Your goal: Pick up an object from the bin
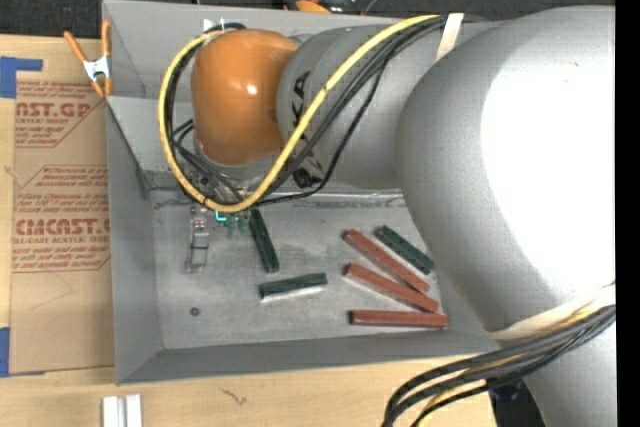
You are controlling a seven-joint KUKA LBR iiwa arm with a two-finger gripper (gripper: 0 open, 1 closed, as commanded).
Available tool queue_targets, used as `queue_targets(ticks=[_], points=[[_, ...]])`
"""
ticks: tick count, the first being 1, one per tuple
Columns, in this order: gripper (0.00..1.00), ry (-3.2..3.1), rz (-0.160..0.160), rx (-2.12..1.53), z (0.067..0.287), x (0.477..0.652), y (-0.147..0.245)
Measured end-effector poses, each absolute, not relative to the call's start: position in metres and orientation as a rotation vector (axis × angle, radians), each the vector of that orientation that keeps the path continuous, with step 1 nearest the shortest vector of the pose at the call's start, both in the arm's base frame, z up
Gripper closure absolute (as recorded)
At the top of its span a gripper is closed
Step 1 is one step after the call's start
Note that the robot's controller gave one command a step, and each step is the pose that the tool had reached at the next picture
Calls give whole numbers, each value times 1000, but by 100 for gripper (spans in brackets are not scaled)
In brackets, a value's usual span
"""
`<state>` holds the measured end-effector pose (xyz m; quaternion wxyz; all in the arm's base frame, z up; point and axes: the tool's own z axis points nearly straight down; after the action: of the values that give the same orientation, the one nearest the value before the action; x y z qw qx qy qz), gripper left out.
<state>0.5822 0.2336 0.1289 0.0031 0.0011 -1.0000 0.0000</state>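
Orange-capped wrist (pixel 240 95) sits over the bin's (pixel 135 245) left half, right by a slanted dark green stick (pixel 263 243); fingers (pixel 220 213) mostly tucked underneath, can't tell if they're clenched or released.

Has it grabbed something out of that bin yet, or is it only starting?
Done: nothing visibly; the red-brown sticks and dark green sticks all lie on the floor of the bin. In hand: the gripper sits low at the bin's left, beside a slanted dark green stick; any grip is hidden. Left: grasping and lifting one out.
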Motion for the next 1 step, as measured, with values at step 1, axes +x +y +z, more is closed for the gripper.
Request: queue_targets(ticks=[1], points=[[0,-3136,7,-31,73,575,155]])
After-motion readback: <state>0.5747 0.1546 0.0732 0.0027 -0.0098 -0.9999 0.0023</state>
